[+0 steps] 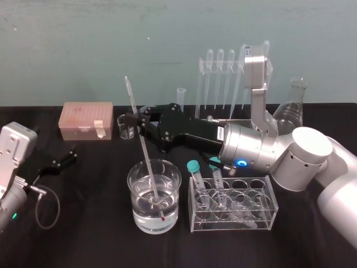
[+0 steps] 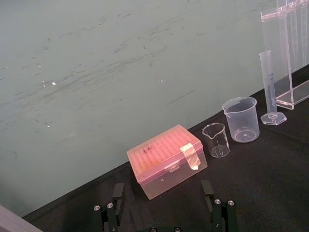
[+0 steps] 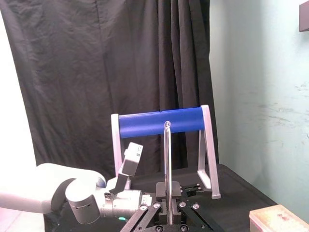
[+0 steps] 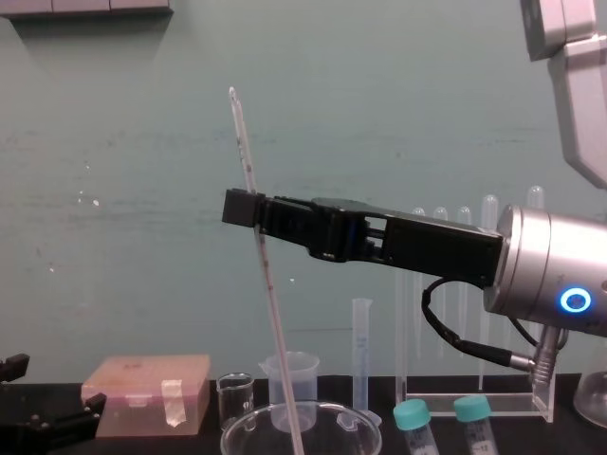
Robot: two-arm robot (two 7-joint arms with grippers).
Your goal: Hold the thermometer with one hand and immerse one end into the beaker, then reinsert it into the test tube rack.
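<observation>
The thermometer [image 1: 144, 148] is a long thin pale rod, leaning slightly, its red-tipped lower end in the water near the bottom of the beaker [image 1: 138, 211]. My right gripper [image 1: 136, 120] is shut on the thermometer's upper part, well above the beaker's rim. In the chest view that gripper [image 4: 251, 209] clamps the thermometer [image 4: 267, 284] over the beaker [image 4: 313, 425]. The right wrist view shows the thermometer [image 3: 167, 159] rising from between the shut jaws. The tall clear test tube rack [image 1: 223, 72] stands behind the right arm with pipettes hanging in it. My left gripper [image 1: 67, 157] rests open at the left of the table.
A pink tip box [image 1: 86, 120] and a tiny glass beaker [image 1: 126, 125] stand at the back left. A low clear rack [image 1: 234, 204] with two teal-capped tubes sits right of the beaker. A glass flask [image 1: 293, 106] stands back right. A frosted plastic beaker [image 2: 241, 118] and a graduated cylinder [image 2: 269, 82] stand beside the tall rack.
</observation>
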